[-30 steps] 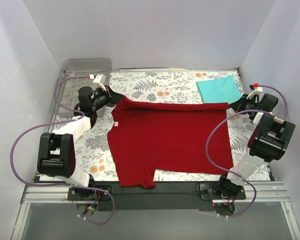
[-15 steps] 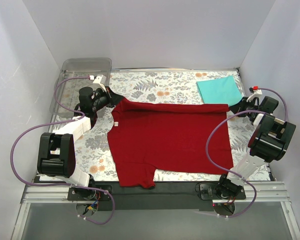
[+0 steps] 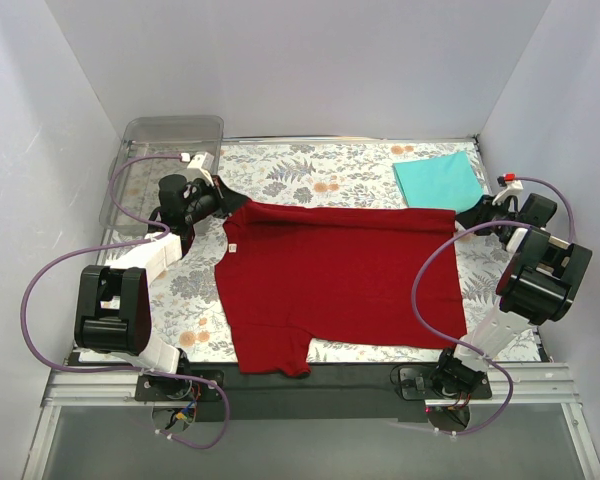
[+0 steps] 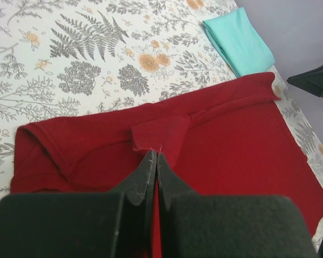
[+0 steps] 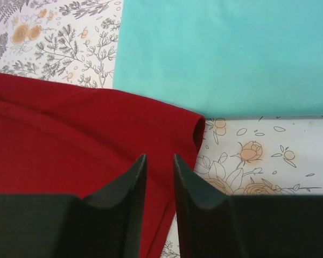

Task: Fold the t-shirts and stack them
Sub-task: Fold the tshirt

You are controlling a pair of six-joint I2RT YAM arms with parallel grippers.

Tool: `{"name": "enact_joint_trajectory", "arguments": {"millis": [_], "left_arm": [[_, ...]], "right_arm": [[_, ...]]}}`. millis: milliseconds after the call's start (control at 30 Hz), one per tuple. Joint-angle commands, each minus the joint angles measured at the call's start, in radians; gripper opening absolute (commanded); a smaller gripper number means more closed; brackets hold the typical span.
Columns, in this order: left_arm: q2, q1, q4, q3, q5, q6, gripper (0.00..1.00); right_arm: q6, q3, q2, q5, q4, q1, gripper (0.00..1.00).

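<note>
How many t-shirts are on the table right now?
2. The dark red t-shirt lies spread across the middle of the floral mat; the teal t-shirt sits folded at its far right corner. No others show.

Dark red t-shirt (image 3: 340,285) spread flat (far edge folded over) — teal t-shirt (image 3: 438,179) folded beyond.

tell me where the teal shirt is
In the top view the teal shirt lies folded at the far right corner of the floral mat, beyond the red shirt, beside the right tool.
</note>
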Motion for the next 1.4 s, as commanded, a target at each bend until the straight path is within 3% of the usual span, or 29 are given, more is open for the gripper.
{"name": "enact_joint_trajectory", "arguments": {"millis": [0, 67, 167, 833, 900, 933, 1067, 1233, 1367], "left_arm": [[-0.055, -0.006, -0.061, 0.015, 0.031, 0.011, 0.00], [-0.072, -0.006, -0.058, 0.001, 0.030, 0.009, 0.00], [-0.081, -0.006, -0.058, -0.008, 0.035, 0.009, 0.00], [-0.063, -0.007, -0.129, -0.031, 0.074, 0.016, 0.00], [-0.069, -0.007, -0.172, -0.025, 0.076, 0.025, 0.08], [-0.073, -0.007, -0.190, -0.020, 0.079, 0.031, 0.21], [-0.132, -0.007, -0.271, -0.029, 0.070, 0.074, 0.55], [-0.297, -0.006, -0.281, -0.092, -0.021, 0.066, 0.70], [-0.275, -0.006, -0.284, -0.091, -0.010, 0.034, 0.74]], "right_arm": [[-0.026, 0.001, -0.047, -0.028, -0.018, -0.016, 0.30], [-0.049, -0.012, -0.085, -0.018, -0.030, -0.024, 0.37], [-0.069, -0.027, -0.130, -0.018, -0.047, -0.030, 0.40], [-0.041, -0.027, -0.127, -0.085, -0.067, -0.030, 0.40], [-0.039, -0.024, -0.124, -0.087, -0.067, -0.030, 0.40], [-0.038, -0.026, -0.122, -0.087, -0.069, -0.030, 0.40], [-0.038, -0.024, -0.119, -0.088, -0.067, -0.030, 0.40], [-0.036, -0.021, -0.121, -0.091, -0.067, -0.028, 0.40], [-0.035, -0.019, -0.118, -0.094, -0.067, -0.016, 0.40]]}}
